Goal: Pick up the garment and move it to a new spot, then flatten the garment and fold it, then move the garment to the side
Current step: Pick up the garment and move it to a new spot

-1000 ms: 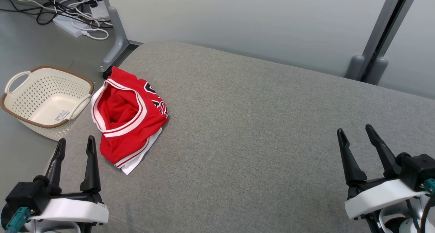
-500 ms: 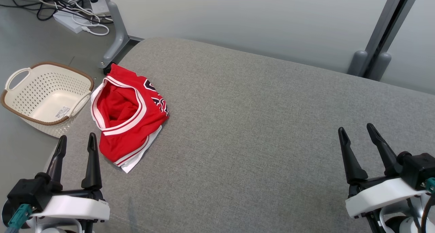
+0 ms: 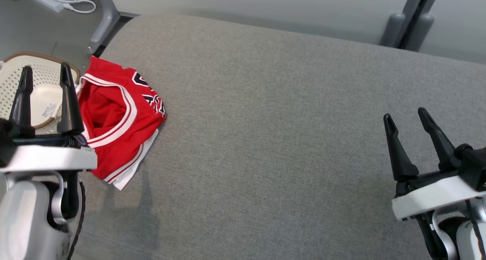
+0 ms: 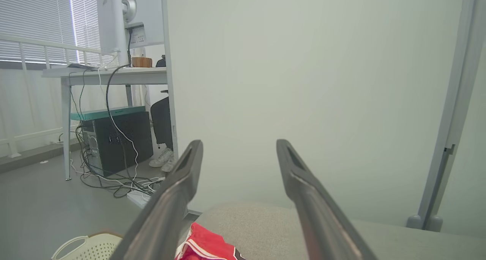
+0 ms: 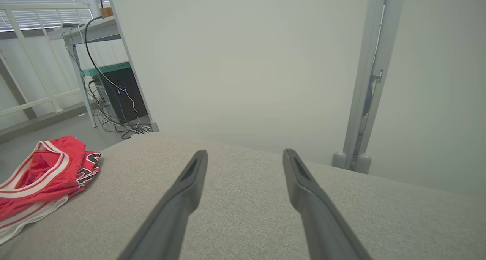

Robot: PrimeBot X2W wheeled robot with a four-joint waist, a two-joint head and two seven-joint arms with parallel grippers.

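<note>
The garment (image 3: pixel 114 119) is a red jersey with white trim and dark lettering, lying crumpled at the left edge of the grey cushioned surface (image 3: pixel 265 119). In the right wrist view the garment (image 5: pixel 41 180) lies far to the left; the left wrist view catches a red corner of it (image 4: pixel 207 246) at the bottom. My left gripper (image 3: pixel 45 72) is open, raised just left of the garment, its fingers over the basket side, touching nothing. My right gripper (image 3: pixel 406 115) is open and empty above the surface's right part, far from the garment.
A cream perforated basket (image 3: pixel 11 81) with a brown rim stands on the floor left of the surface, partly behind my left fingers. A grey partition leg (image 3: pixel 100 24) and cables sit at the top left, a grey post (image 3: pixel 408 21) at the back right.
The head camera has tipped, so the whole scene has shifted left and up. My left gripper has risen and reached forward, now beside the garment. The right gripper has shifted slightly, staying at about the same height.
</note>
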